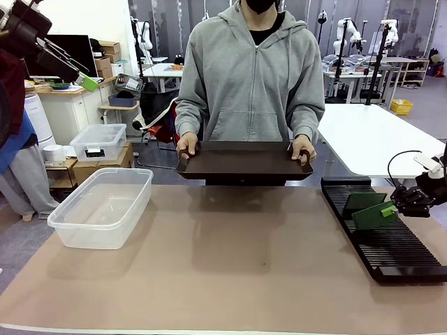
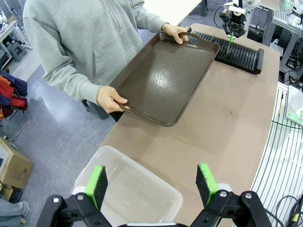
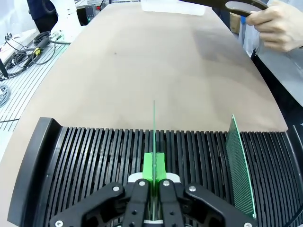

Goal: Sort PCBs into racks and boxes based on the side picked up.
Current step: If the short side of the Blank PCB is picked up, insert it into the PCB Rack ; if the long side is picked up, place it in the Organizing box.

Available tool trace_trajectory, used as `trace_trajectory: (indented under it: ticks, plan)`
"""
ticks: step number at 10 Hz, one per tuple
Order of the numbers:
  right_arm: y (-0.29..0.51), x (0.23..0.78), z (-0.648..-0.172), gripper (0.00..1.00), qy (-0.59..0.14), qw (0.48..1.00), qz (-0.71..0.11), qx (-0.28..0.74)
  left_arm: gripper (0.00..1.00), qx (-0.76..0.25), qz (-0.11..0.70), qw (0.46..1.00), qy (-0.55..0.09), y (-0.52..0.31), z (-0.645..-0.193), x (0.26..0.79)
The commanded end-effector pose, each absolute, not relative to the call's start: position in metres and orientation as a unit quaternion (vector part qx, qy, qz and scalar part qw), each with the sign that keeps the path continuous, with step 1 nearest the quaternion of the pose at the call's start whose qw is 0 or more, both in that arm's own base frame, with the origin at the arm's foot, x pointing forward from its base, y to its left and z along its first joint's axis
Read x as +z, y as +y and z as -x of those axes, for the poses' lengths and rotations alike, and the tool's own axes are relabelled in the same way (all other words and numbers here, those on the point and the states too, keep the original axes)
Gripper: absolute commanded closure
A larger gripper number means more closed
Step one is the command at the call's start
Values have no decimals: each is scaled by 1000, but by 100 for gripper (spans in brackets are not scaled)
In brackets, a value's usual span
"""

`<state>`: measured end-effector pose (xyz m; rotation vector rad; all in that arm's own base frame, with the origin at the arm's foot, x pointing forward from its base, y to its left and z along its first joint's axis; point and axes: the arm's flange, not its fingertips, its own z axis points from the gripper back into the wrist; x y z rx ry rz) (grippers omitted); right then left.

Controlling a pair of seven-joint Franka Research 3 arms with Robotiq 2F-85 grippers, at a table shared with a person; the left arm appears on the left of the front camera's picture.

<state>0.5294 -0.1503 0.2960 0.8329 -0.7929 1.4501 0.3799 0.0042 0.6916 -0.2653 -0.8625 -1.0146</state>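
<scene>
Brown matting covers the shared table (image 1: 230, 272), with white benches and shelving in the room beyond it. Across the far edge a person in a grey hoodie (image 1: 249, 77) holds a dark brown tray (image 1: 243, 160) level by both handles, one hand (image 1: 187, 146) at each end (image 1: 302, 150); its bed lies bare in the left wrist view.

On the robot's left side sits the clear plastic tub (image 1: 103, 206), open-topped, with nothing visible inside it. The left gripper (image 2: 152, 185) hangs above the tub's near corner with its green pads (image 2: 98, 182) spread wide and nothing between them.

On the robot's right side lies the long black slotted rack (image 1: 380, 234), running away from the robot. One green PCB (image 3: 239, 165) stands on edge in a slot, leaning slightly. The second PCB (image 3: 154, 142) is pinched thin-edge-on between the right gripper's (image 3: 154, 177) green pads, which are clamped tight on it; the board sits upright over the rack's middle slots, its lower edge down among them, some ten slots away from the standing one. Whether it rests fully in a slot I cannot tell.
</scene>
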Motion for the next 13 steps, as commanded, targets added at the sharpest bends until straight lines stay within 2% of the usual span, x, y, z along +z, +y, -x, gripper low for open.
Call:
trace_trajectory:
  ticks: [1, 9, 10, 11, 12, 13]
  plan:
    - [-152, 291, -535, 98, -343, 609, -367, 614, 0, -472, 125, 777, -397, 5, -379, 691]
    - [-164, 270, -526, 98, -338, 599, -389, 612, 0, -472, 125, 777, -397, 5, -379, 691]
    - [-166, 271, -526, 78, -337, 596, -391, 615, 0, -472, 125, 777, -397, 5, -379, 691]
    - [-166, 272, -526, 78, -337, 595, -390, 617, 0, -472, 125, 777, -397, 5, -379, 691]
    - [-166, 273, -525, 58, -337, 593, -390, 619, 0, -472, 125, 777, -397, 5, -379, 691]
    - [-167, 274, -525, 76, -336, 593, -388, 620, 0, -472, 125, 777, -397, 5, -379, 691]
